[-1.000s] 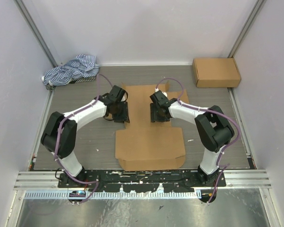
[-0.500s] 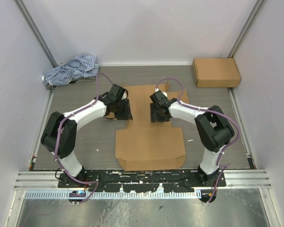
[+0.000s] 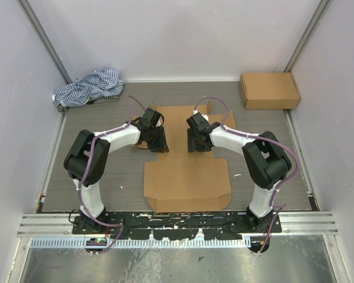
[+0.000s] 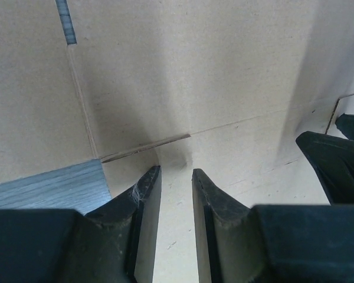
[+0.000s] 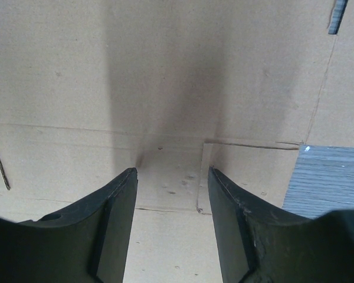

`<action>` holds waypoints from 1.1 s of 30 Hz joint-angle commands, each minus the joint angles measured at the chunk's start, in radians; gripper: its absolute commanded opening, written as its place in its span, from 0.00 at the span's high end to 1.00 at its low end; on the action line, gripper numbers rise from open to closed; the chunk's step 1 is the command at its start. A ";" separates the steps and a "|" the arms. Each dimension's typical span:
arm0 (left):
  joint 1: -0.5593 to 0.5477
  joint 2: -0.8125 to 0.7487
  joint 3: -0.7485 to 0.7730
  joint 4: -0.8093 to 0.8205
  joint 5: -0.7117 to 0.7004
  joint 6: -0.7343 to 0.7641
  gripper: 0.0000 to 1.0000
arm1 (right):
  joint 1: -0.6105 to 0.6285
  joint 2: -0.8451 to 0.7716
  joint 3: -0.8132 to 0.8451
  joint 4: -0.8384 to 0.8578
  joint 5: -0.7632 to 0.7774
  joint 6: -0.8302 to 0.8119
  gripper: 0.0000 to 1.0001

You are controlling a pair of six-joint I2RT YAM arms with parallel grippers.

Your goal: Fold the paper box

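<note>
Left gripper (image 4: 176, 174) narrowly parted at notch edge of paper box (image 3: 189, 180), right gripper (image 5: 172, 172) spread wider opposite, table (image 3: 94, 115) flanking

A crumpled blue-and-white striped cloth (image 3: 88, 87) is heaped in the far left corner of the grey wood-grain bench (image 3: 106, 177). A closed brown cardboard box (image 3: 269, 89) lies flat in the far right corner.

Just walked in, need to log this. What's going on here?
The robot is working on a flat, unfolded paper box. The left pincer and right pincer both point down at its narrow middle section, jaws apart, gripping nothing. Nothing looks folded yet. A closed cardboard box and a striped cloth sit at the far corners.
</note>
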 commanded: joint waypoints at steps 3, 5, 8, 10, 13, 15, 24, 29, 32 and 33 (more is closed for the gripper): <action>-0.007 -0.032 0.000 -0.035 -0.068 0.011 0.65 | 0.003 0.033 0.041 -0.021 0.016 0.004 0.44; -0.007 -0.062 0.020 -0.067 -0.088 0.027 0.65 | 0.001 0.027 0.073 -0.040 0.024 -0.007 0.44; -0.007 -0.113 0.048 -0.110 -0.108 0.042 0.65 | -0.009 0.015 0.137 -0.081 0.042 -0.029 0.43; -0.007 -0.154 0.060 -0.133 -0.126 0.051 0.64 | -0.020 -0.001 0.181 -0.105 0.048 -0.043 0.43; -0.007 -0.207 0.073 -0.162 -0.164 0.064 0.64 | -0.040 -0.029 0.236 -0.140 0.052 -0.064 0.43; -0.006 -0.235 0.086 -0.189 -0.193 0.074 0.64 | -0.048 -0.050 0.264 -0.158 0.057 -0.078 0.42; 0.010 -0.370 0.098 -0.238 -0.278 0.122 0.61 | -0.094 -0.158 0.349 -0.168 0.112 -0.141 0.40; 0.023 -0.428 0.083 -0.257 -0.373 0.144 0.34 | -0.165 -0.241 0.300 -0.035 0.129 -0.124 0.32; 0.034 -0.454 0.080 -0.276 -0.415 0.159 0.19 | -0.226 -0.207 0.318 0.043 0.147 -0.124 0.27; 0.039 -0.461 0.080 -0.278 -0.416 0.162 0.19 | -0.239 -0.172 0.355 0.038 0.140 -0.132 0.26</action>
